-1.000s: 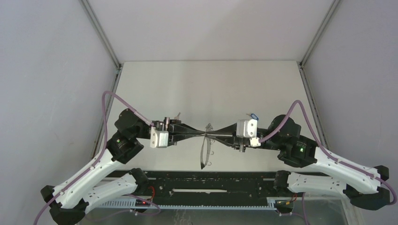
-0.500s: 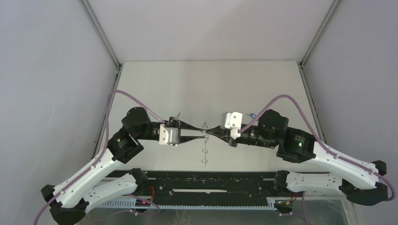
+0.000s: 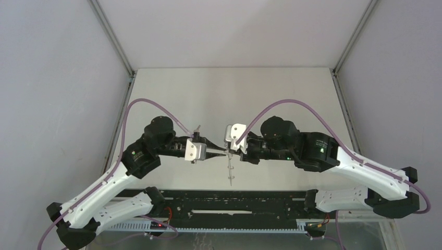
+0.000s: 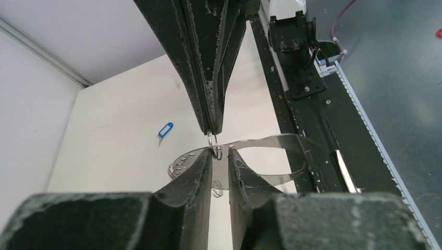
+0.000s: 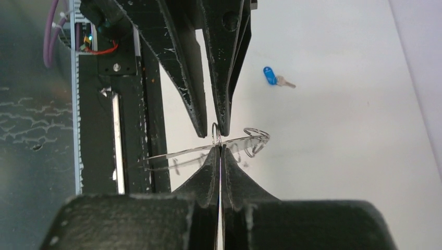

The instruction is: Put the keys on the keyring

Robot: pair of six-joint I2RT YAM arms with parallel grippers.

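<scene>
Left wrist view: the keyring [image 4: 271, 143] hangs clear of the counter [image 4: 120, 104] at mid-frame. The right end effector [image 4: 211, 130] is clamped shut on a small wire loop [image 4: 215, 151] at its rim, while the left end effector [image 4: 219, 156] stands a narrow gap apart around that loop, gripping nothing. The hoop looks thin, light and springy, so hold the rim close to a loop; the keys [image 5: 270, 75], tiny and probably slippery, lie on the counter, likely best pinched by their blue tags.
</scene>
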